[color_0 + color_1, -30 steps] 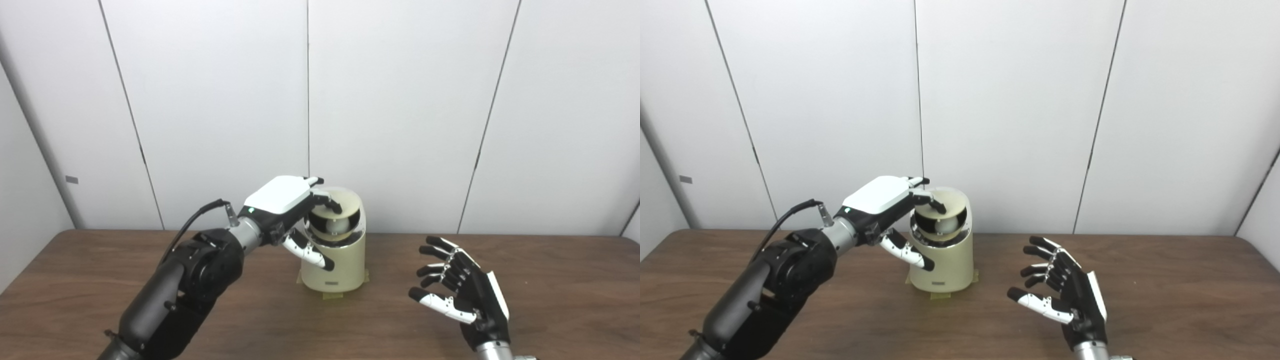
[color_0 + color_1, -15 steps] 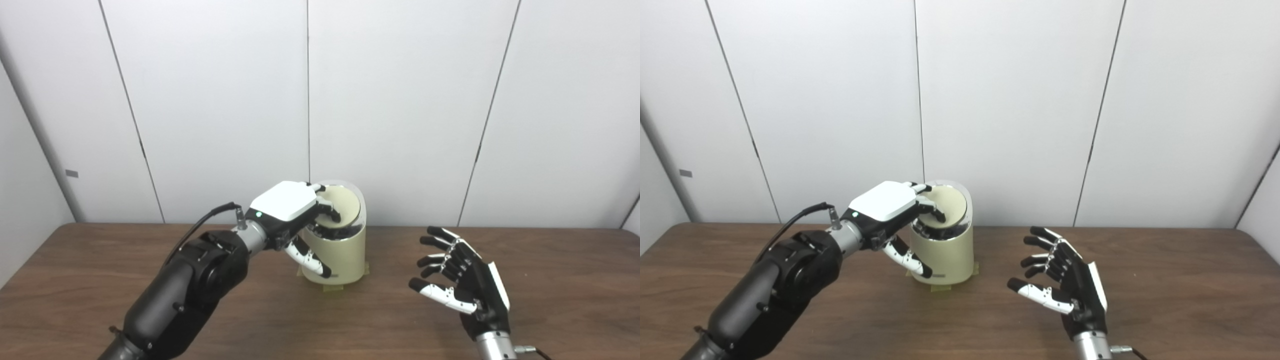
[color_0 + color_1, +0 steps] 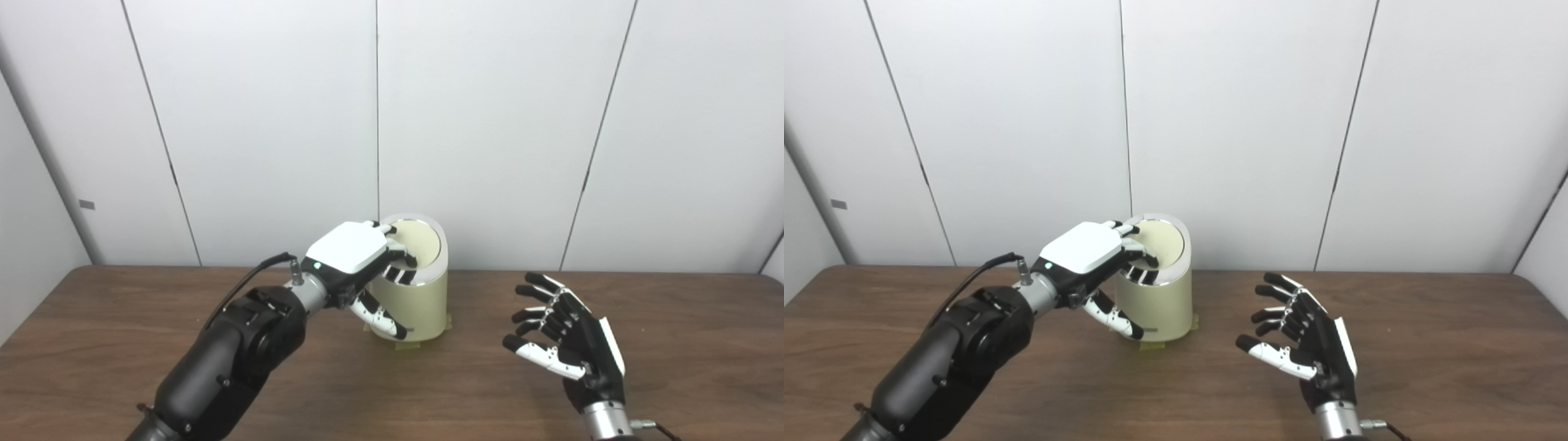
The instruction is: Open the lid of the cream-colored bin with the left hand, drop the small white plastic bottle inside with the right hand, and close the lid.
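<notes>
The bin is standing near the counter's back edge, about midway along it. The left robot hand is resting on its lid; the right robot hand is hovering nearer the front, to the bin's right.

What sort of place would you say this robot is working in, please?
Probably a lab or test booth, not a home: plain white wall panels enclose a bare wooden table, and the cream bin seems taped down, with the left hand on its lid.
</notes>
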